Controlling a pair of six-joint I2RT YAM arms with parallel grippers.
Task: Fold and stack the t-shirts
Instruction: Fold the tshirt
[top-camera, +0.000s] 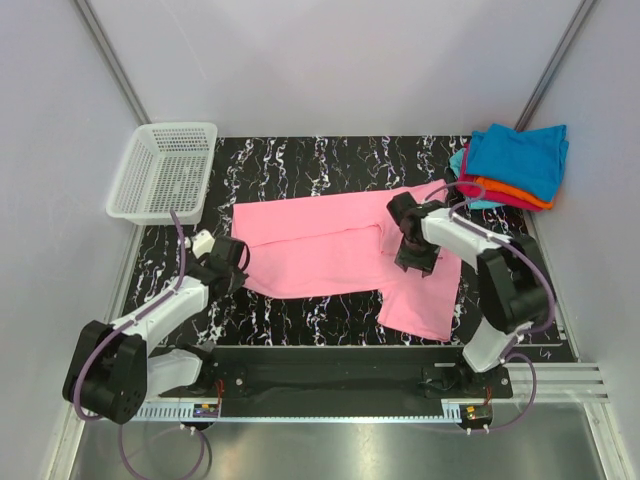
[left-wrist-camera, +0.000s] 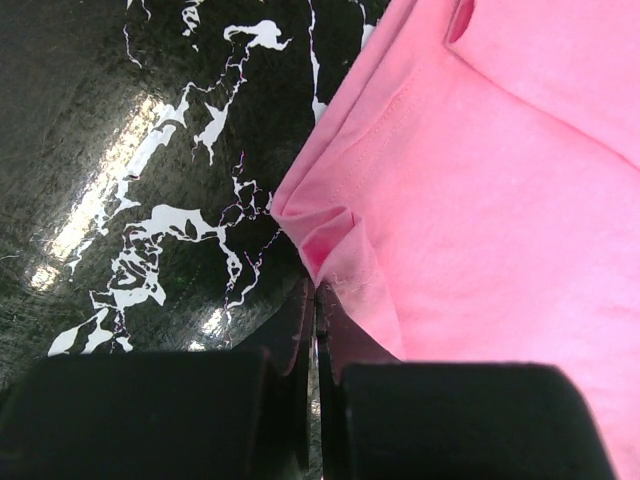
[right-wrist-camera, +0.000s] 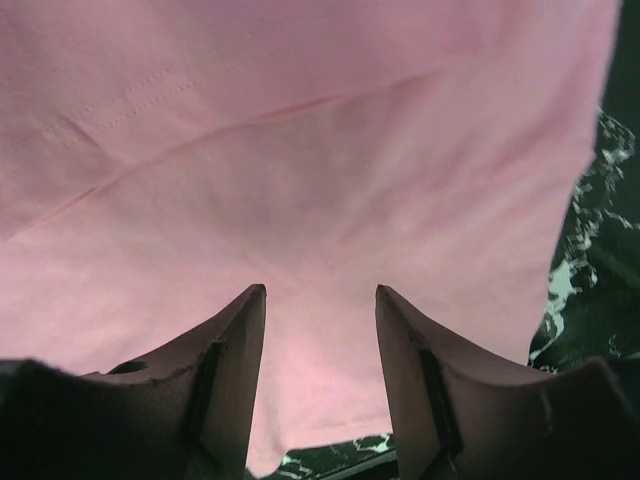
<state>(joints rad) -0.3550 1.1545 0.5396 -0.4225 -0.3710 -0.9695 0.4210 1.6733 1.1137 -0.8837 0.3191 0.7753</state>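
Observation:
A bright pink t-shirt (top-camera: 320, 245) lies spread on the black marbled table (top-camera: 300, 160), with one part hanging down toward the near right. At the shirt's left edge, my left gripper (top-camera: 243, 262) is shut on a folded corner of the pink cloth (left-wrist-camera: 330, 250); its jaws meet at the gripper's tip (left-wrist-camera: 320, 292). My right gripper (top-camera: 415, 260) stands open over the shirt's right part. In the right wrist view, pink cloth (right-wrist-camera: 300, 150) fills the space past the open gripper (right-wrist-camera: 320, 292). A stack of folded t-shirts (top-camera: 518, 160), teal-blue over orange and magenta, sits at the far right.
A white mesh basket (top-camera: 165, 170) stands at the far left corner. Grey walls close in the table on three sides. Bare table (left-wrist-camera: 120, 150) shows to the left of the pink shirt and along its near edge.

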